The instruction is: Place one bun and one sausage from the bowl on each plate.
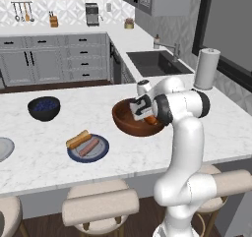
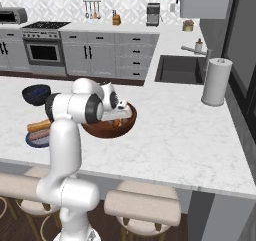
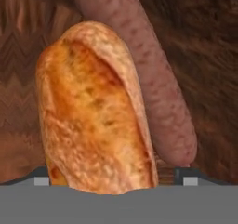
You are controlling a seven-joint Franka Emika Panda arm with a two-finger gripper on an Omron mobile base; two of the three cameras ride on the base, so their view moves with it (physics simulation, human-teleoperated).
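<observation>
Left base view: bowl [image 1: 129, 124] at frame centre, gripper [image 1: 143, 112] lowered inside; blue plate [image 1: 100, 153] lower left already carries bun and sausage. Right base view: the arm hides most of it. Hand view: jaws spread wide astride bun [image 3: 95, 111], sausage [image 3: 153, 79] touching right; close squarely on bun alone.

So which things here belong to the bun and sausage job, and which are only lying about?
Belong to the job:
- large reddish-brown wooden bowl
- golden-brown bun and pink sausage inside it
- dark blue round plate, already holding a bun and a sausage
- light grey plate

Only lying about:
- small dark blue-black bowl
- white paper towel roll
</observation>
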